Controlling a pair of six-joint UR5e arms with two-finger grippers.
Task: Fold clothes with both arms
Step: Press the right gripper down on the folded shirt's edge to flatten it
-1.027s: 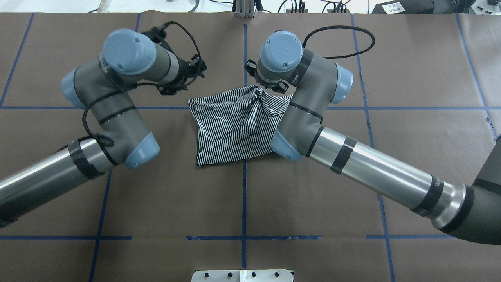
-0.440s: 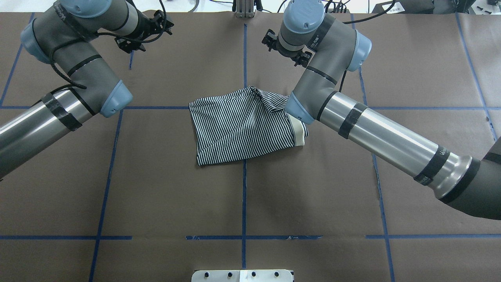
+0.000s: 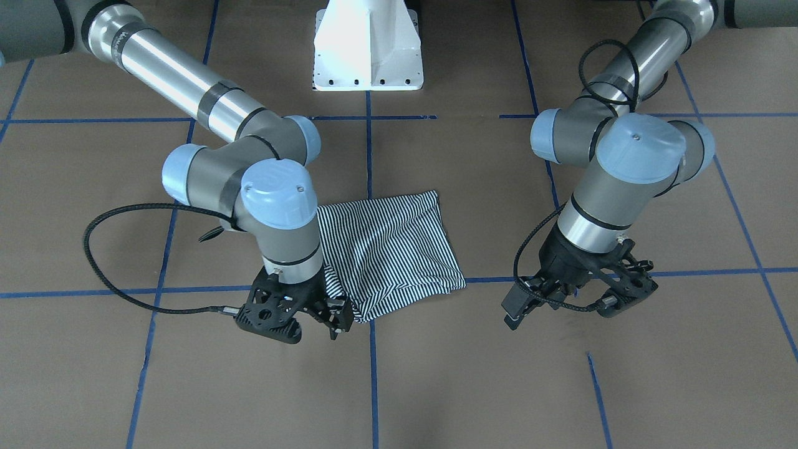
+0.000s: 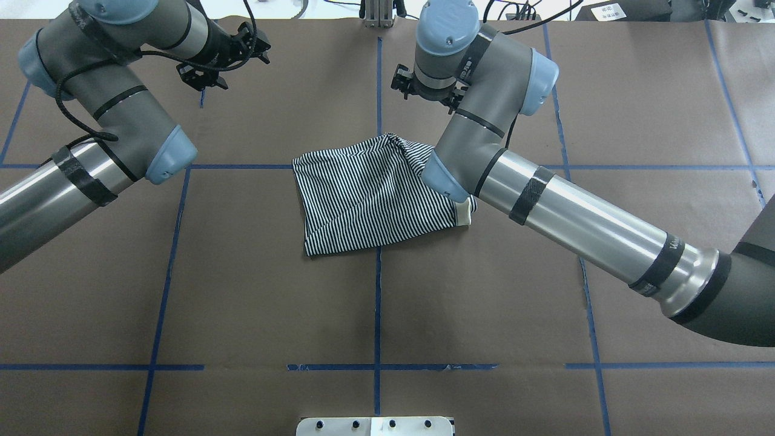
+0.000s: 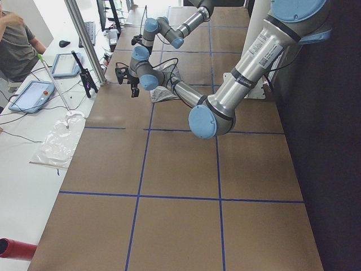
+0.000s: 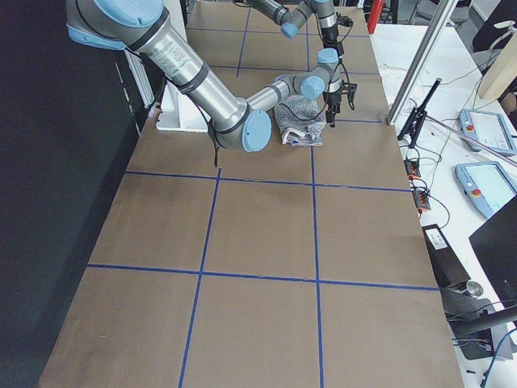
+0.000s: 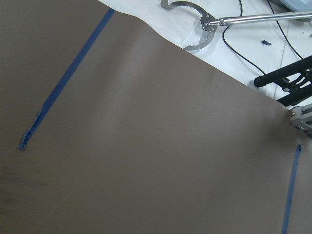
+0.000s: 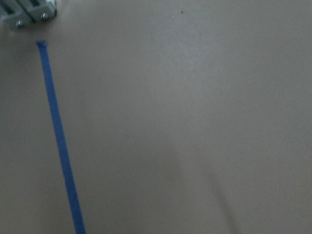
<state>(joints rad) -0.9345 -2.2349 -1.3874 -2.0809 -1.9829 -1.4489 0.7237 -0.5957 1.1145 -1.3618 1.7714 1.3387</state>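
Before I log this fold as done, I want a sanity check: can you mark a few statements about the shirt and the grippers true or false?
1. The shirt lies folded on the table between the two arms. True.
2. The left gripper holds a shirt corner. False: it hangs over bare table, apart from the shirt.
3. A cream collar shows at the shirt's edge by the right arm. True.
4. The shirt hangs off the table's edge. False: it lies wholly on the table, near the middle.
5. The left wrist view shows striped fabric. False: only table and blue tape.

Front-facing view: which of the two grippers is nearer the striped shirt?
The right gripper, on the view's left, beside the shirt's corner; the left gripper hangs well apart.
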